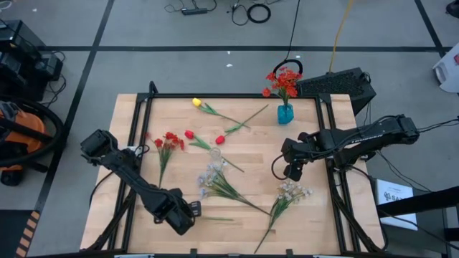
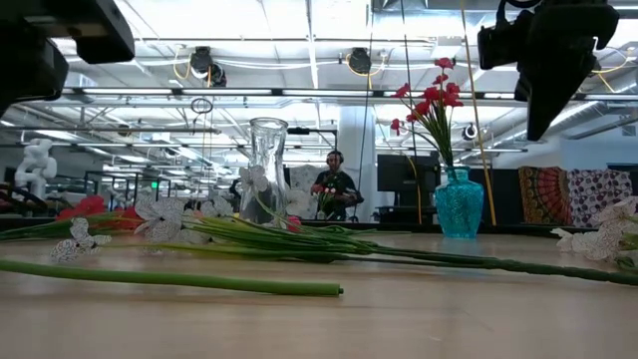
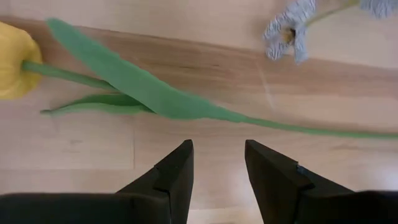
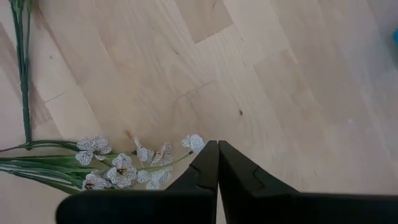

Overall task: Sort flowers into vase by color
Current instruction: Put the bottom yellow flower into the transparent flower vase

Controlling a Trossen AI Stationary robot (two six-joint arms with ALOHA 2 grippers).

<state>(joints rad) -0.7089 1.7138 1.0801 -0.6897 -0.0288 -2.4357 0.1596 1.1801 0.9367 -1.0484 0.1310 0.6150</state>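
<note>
Two arms: hovering over a wooden table [image 1: 315, 215] strewn with artificial flowers.
High view, left gripper [image 1: 195, 210]: sitting at about 7 o'clock of the table, jaws parted and grasping nothing, beside a loose green stem.
High view, right gripper [image 1: 287, 170]: hanging at about 3 o'clock, jaws clenched and empty.
High view, teal vase [image 1: 285, 113]: standing at about 1 o'clock near the far edge, holding red flowers [image 1: 285, 80].
High view, loose flowers: a yellow tulip [image 1: 196, 102] lying at 12 o'clock, a red cluster [image 1: 169, 141] at 9 o'clock, red buds [image 1: 189, 134] near the centre, white sprays [image 1: 212, 177] toward 6 o'clock.
Low view: the vase is rising at the right, a clear glass vase [image 2: 266, 170] standing mid-frame, a person standing in the room beyond.
Left wrist view: two spread fingers [image 3: 174, 174] are framing a green stem and leaf, with a yellow bud [image 3: 15, 60] lying beyond.
Right wrist view: the pressed-together fingers [image 4: 205, 171] are pointing at bare wood, with a white spray [image 4: 118, 169] lying close by.
</note>
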